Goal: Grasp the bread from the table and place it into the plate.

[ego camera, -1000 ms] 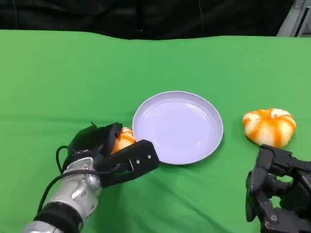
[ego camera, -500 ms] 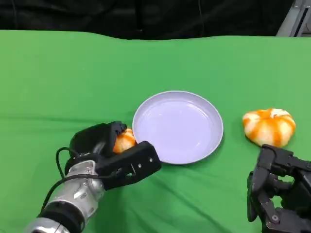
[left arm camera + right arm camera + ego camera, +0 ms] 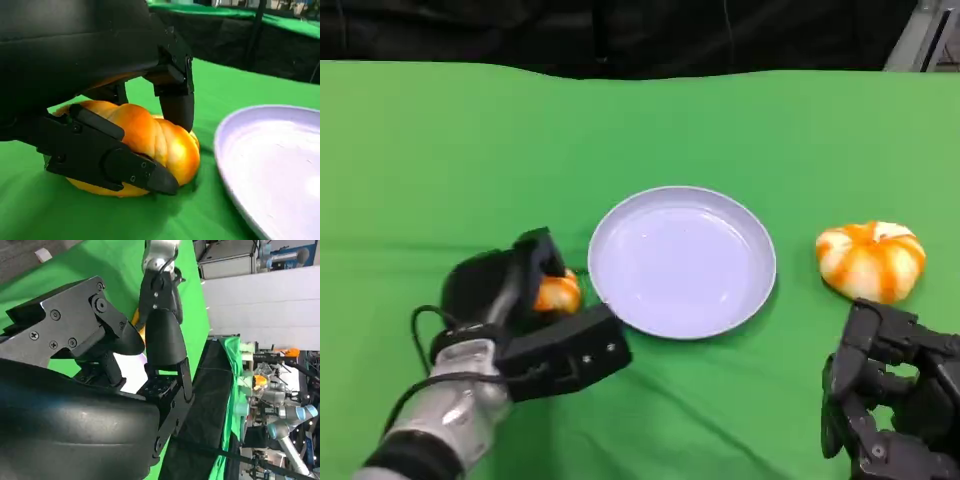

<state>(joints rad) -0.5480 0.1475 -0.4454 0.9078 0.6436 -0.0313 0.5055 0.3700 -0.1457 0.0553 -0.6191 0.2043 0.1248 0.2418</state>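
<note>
A small orange bread roll (image 3: 558,294) lies on the green cloth just left of the pale lilac plate (image 3: 682,262). My left hand (image 3: 520,320) grips this roll, thumb on one side and fingers over the other. The left wrist view shows the roll (image 3: 155,140) clasped between the black fingers (image 3: 115,165), its underside touching the cloth, with the plate's rim (image 3: 235,165) close beside it. My right hand (image 3: 890,410) sits at the near right edge, holding nothing, fingers closed (image 3: 160,340).
A second, larger orange-and-white roll (image 3: 870,260) lies right of the plate, just beyond my right hand. Green cloth covers the whole table, with a black backdrop (image 3: 620,30) behind its far edge.
My left hand, with the small roll in it, has shifted a little to the left, away from the plate's rim. The right hand has stayed put.
</note>
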